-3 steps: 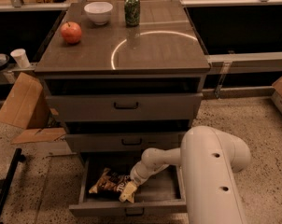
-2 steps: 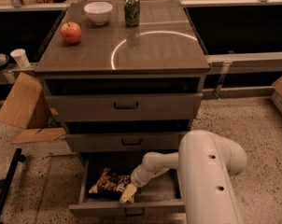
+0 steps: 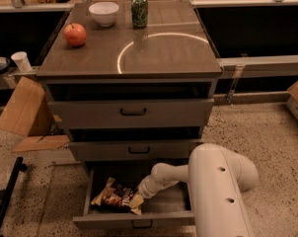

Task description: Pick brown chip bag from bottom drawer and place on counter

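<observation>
The bottom drawer [image 3: 134, 220] stands pulled open at the foot of the grey cabinet. The brown chip bag [image 3: 114, 195] lies inside it toward the left, dark brown with tan-yellow ends. My white arm reaches down from the lower right into the drawer. My gripper [image 3: 140, 194] is at the bag's right end, touching or just over it. The counter [image 3: 139, 51] is the glossy cabinet top with a pale arc mark.
On the counter stand a red apple [image 3: 75, 34], a white bowl [image 3: 104, 13] and a green can [image 3: 139, 10]. Two shut grey drawers [image 3: 131, 112] sit above the open one. Cardboard pieces [image 3: 24, 107] and a paper cup [image 3: 21, 61] are at the left.
My arm has shifted slightly left and lower into the drawer. The chip bag has moved slightly left.
</observation>
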Robot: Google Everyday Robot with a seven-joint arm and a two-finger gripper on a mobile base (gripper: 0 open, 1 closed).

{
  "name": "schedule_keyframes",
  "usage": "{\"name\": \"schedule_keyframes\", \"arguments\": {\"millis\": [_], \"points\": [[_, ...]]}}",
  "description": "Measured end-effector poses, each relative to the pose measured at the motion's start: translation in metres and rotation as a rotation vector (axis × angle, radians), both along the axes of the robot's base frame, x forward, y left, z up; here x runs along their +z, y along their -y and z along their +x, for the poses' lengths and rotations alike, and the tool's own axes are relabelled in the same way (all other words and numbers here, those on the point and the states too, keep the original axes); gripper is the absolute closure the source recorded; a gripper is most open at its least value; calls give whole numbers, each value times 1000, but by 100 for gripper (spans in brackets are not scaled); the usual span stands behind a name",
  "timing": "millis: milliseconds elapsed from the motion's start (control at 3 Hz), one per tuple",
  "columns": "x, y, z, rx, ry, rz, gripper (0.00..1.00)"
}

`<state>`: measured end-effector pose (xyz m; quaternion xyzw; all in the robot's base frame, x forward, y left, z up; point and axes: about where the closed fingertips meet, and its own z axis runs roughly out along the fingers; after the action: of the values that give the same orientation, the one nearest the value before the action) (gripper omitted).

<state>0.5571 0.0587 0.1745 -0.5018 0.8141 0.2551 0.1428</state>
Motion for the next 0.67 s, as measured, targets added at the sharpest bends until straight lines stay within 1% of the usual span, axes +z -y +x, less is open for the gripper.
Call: {"name": "schedule_keyframes", "arguments": {"millis": [333, 667], "points": [[17, 3, 7, 7, 53, 33, 62], [57, 9, 2, 36, 122, 101, 85]]}}
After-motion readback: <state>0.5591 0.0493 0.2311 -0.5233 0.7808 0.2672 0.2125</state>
